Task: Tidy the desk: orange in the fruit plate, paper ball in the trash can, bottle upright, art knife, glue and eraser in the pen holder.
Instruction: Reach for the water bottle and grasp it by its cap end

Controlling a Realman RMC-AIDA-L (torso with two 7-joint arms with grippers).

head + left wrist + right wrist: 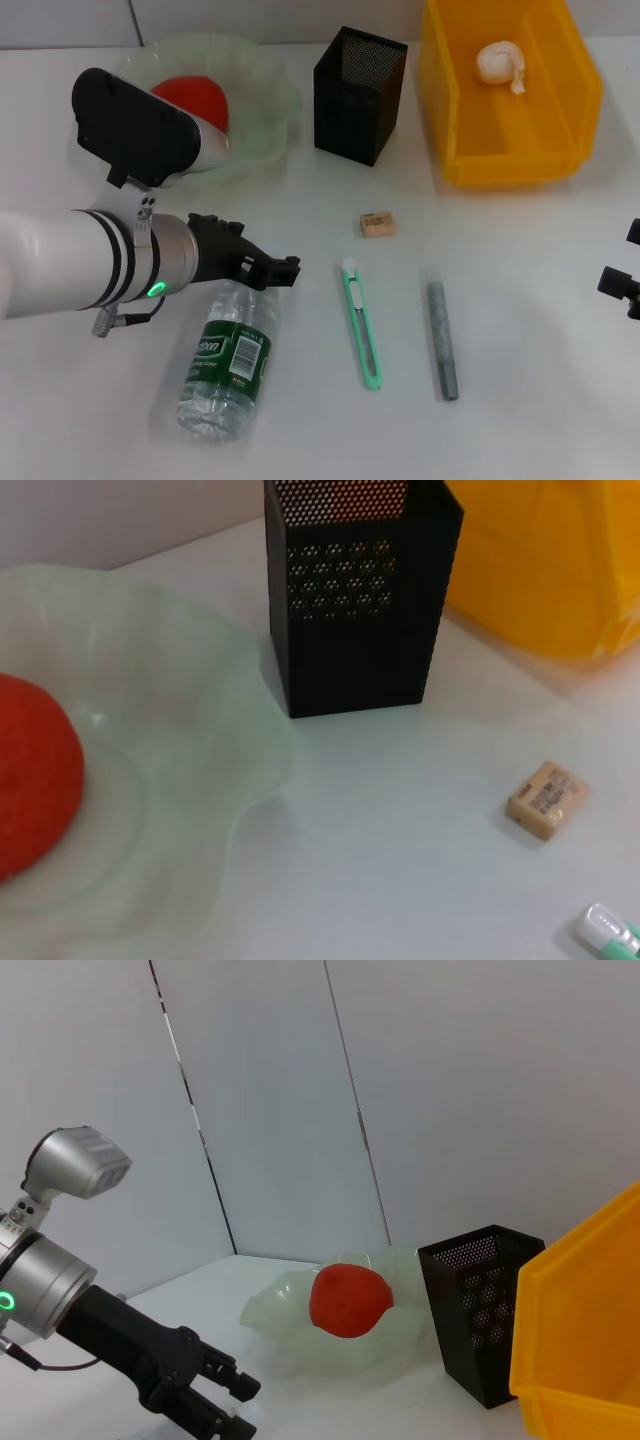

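Orange (198, 98) sits in the green fruit plate (262, 120) at eleven o'clock of the tabletop (520, 330), and the paper ball (499, 62) lies in the yellow trash can (455, 110) at one o'clock, so by the look of it those two parts of the job are done. The black mesh pen holder (358, 93) stands at twelve o'clock between plate and can, with nothing visible inside it.

The bottle (228, 360) lies on its side at seven o'clock, its neck toward the plate and hidden under the left pincer (272, 268). That pincer hangs over the neck end with its fingers parted and nothing between them, which the right wrist view shows from the side; I judge it is lined up there to take the bottle near the cap and tip it upright. A round, clear bottle could roll or slip when lifted by one end.

The eraser (377, 223) lies near the middle, the green art knife (361, 325) just toward six o'clock of it, and the grey glue stick (442, 340) beside the knife toward five o'clock, both lying lengthwise and apart from each other. All three are left for the pen holder.

The right pincer (620, 283) waits at the three o'clock edge; it is released.
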